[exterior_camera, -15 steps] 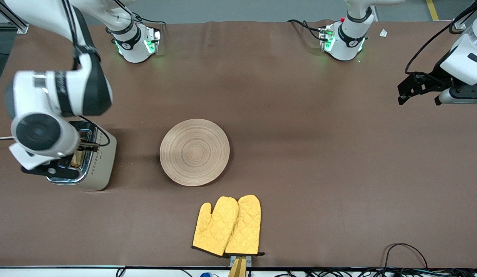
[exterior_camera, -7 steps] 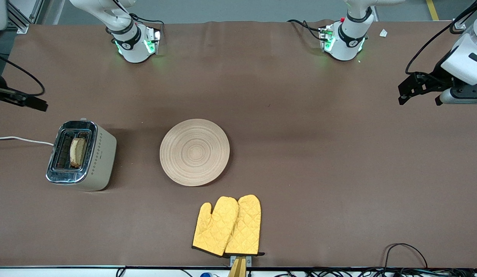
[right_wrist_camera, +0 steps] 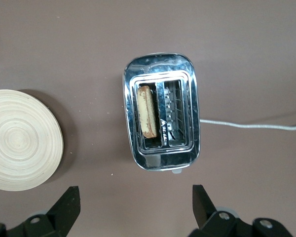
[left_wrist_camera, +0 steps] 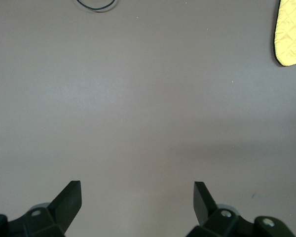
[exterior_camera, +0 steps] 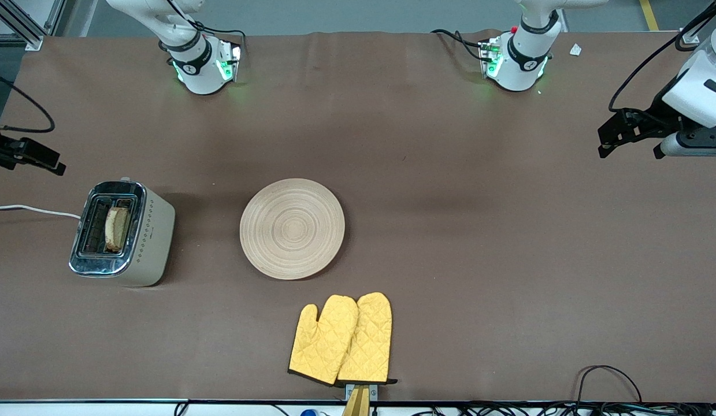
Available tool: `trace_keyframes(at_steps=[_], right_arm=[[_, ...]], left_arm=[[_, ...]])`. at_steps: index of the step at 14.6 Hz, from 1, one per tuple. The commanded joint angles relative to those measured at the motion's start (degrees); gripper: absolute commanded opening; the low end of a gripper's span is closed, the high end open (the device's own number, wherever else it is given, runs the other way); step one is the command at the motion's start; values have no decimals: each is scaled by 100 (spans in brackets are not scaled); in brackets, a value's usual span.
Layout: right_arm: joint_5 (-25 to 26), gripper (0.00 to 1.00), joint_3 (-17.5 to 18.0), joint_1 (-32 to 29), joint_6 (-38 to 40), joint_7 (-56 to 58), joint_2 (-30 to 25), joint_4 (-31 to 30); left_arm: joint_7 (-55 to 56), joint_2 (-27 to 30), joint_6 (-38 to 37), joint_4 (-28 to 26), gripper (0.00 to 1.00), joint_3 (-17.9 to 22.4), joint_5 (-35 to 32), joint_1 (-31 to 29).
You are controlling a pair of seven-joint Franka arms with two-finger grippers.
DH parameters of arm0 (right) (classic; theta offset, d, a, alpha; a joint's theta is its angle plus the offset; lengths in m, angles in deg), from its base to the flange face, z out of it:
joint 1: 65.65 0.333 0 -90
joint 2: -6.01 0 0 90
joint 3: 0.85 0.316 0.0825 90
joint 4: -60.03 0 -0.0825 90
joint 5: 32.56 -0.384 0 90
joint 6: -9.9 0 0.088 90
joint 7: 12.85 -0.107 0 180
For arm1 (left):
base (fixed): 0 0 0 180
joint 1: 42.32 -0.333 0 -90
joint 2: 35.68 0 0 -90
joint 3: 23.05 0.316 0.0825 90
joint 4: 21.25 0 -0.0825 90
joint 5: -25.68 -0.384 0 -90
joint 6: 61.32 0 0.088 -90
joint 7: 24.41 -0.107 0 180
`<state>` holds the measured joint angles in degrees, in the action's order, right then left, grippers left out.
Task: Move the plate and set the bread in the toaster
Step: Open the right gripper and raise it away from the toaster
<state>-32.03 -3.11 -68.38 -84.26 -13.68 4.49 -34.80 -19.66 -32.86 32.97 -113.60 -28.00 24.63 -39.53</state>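
Inside toaster (right_wrist_camera: 161, 118): bread (right_wrist_camera: 148, 111), seen right wrist.

My counter (exterior_camera: 450, 260) is covered in brown cloth. On it stand the toaster (exterior_camera: 123, 234) at my right arm's end, the plate (exterior_camera: 292, 229) beside it mid-counter, and yellow oven mitts (exterior_camera: 341, 339) nearer the front camera than the plate.

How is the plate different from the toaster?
The plate is round, flat and wooden; the toaster is a tall box, cream with a shiny top. The plate has nothing on it, while the toaster holds a slice of bread in one slot. The toaster has a white cord; the plate has none. Both sit on the brown table, and no claw touches either.
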Motion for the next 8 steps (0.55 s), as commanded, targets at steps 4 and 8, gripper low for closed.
trace_keyframes(at_steps=[4,8], right_arm=[[-124,100,68,-70,-331,277,-604,-712],[-124,100,59,-70,-287,277,-604,-703]], left_arm=[[-89,-62,-15,121,100,12,34,-16],[25,-62,-33,121,100,12,25,-16]])
